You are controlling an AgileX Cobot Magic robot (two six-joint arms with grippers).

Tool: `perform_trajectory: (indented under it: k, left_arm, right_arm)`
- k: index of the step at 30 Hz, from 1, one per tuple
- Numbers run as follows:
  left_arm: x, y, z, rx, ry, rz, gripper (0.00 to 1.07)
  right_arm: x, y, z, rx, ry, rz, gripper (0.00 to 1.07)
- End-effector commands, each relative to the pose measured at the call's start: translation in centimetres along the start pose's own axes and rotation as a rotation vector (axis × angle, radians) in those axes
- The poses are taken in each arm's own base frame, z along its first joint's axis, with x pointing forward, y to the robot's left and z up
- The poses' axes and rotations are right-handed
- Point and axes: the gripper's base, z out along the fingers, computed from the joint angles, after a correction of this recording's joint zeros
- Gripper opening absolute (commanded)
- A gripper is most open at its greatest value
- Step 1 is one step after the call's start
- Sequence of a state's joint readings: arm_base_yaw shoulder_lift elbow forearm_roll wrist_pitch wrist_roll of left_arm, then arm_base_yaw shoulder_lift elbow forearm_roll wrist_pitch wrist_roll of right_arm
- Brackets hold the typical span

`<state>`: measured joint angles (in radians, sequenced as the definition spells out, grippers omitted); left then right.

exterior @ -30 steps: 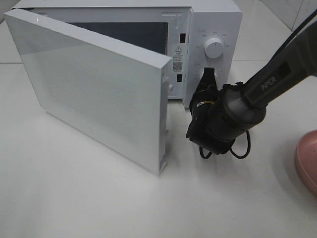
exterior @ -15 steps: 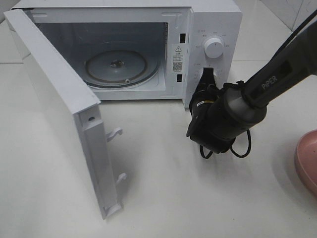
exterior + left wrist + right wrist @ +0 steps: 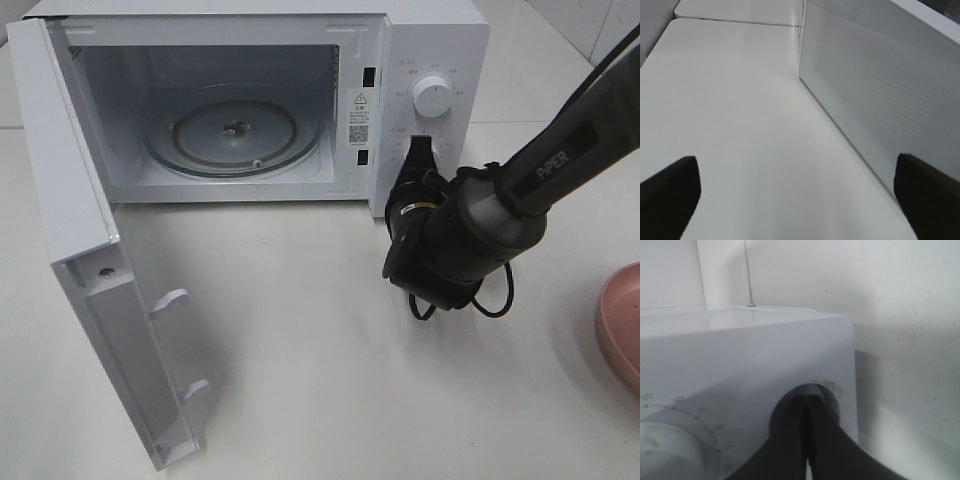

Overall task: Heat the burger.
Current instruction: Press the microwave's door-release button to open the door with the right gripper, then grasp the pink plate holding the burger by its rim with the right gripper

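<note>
Tips together, right end effector (image 3: pixel 421 152) sat on the microwave's (image 3: pixel 440 40) release button (image 3: pixel 832 401), centre-right — hence door (image 3: pixel 85 250) open at left; left end effector (image 3: pixel 797 192) apart.

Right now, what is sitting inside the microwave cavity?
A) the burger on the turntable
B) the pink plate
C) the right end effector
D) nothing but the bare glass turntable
D: with the door swung open, the glass turntable lies bare inside the microwave.
</note>
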<state>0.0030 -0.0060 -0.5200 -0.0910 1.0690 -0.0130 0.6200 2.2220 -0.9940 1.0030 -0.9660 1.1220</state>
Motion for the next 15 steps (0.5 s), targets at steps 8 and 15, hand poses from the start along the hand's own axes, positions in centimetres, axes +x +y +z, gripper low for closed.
perform_trajectory:
  k: [8, 15]
  left_arm:
    - [0.2, 0.0, -0.2, 0.000, -0.012, 0.003, 0.98]
    - [0.2, 0.0, -0.2, 0.000, -0.012, 0.003, 0.98]
  right_arm:
    - [0.6, 0.6, -2.9, -0.066, 0.113, -0.130, 0.00]
    - [-0.5, -0.4, -4.0, -0.006, 0.122, -0.181, 0.00]
